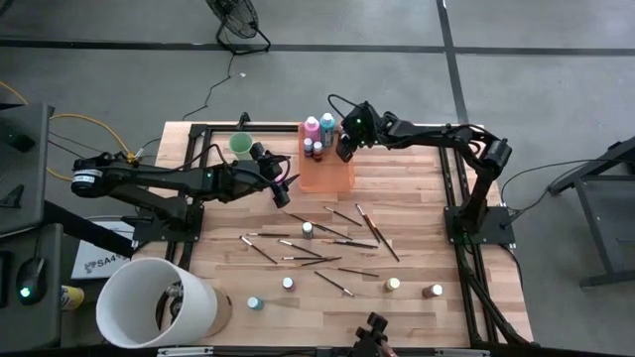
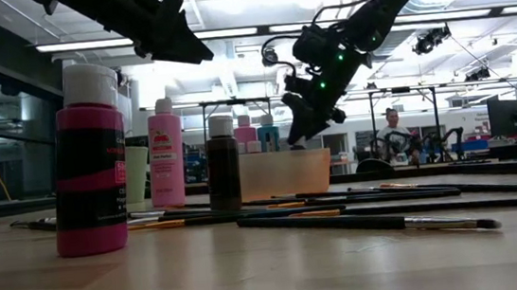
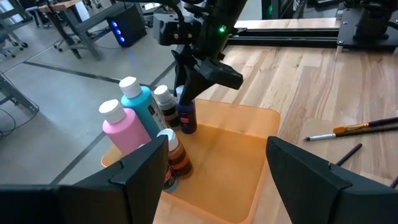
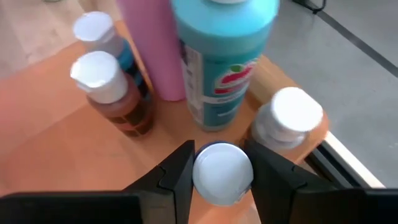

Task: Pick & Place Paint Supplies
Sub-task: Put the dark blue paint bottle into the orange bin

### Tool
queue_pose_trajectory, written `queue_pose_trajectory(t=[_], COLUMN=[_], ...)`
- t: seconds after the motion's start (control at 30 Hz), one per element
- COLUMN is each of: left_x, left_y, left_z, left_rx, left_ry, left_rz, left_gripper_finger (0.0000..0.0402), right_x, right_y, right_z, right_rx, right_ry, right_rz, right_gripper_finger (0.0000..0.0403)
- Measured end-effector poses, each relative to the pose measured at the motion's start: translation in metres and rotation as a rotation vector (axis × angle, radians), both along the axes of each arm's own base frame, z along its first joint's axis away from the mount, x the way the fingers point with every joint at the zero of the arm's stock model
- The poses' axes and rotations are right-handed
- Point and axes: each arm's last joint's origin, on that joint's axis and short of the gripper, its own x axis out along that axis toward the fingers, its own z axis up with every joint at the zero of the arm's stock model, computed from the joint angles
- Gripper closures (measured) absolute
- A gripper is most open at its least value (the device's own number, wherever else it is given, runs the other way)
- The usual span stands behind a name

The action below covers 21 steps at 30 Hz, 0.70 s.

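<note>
Over the orange tray (image 1: 332, 174) at the far edge of the worktop (image 1: 417, 213), we see the right gripper (image 4: 222, 163) reaching down, its fingers pinching the pale cap of a small dark bottle (image 3: 186, 116) that stands inside the tray. In the right wrist view that cap sits squarely between the two fingers, touched on both sides. Just beside it in the tray stand a teal bottle (image 3: 142, 107), a pink bottle (image 3: 125, 128), a brown small bottle (image 3: 176, 152) and a further pale-capped small bottle (image 3: 165, 104), all upright and crowded into one end.

The left gripper (image 1: 283, 190) hovers near the tray's left side, above the worktop, with its fingers spread wide and holding nothing.

On the bare worktop nearer to us we find the brushes (image 1: 337, 241) scattered flat in a loose patch, and among them several small bottles (image 1: 288, 283) standing apart from one another. A mint-green cup (image 1: 240, 145) sits near the far left corner, and a large white bucket (image 1: 154, 302) stands at the near left corner.
</note>
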Motion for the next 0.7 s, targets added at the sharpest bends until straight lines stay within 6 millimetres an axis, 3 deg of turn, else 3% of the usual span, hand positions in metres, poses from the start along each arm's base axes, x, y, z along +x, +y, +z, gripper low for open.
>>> queue_pose_trajectory(t=[0.7], left_x=[0.0000], left_y=[-0.0001], left_z=[0.0000], left_rx=[0.000], left_ry=[0.000], left_rz=[0.000], left_gripper_finger=[0.0137], right_x=[0.0000], right_y=[0.0002], right_z=[-0.0001], right_rx=[-0.044], right_ry=[0.032], right_rz=[0.047], right_gripper_finger=[0.0275])
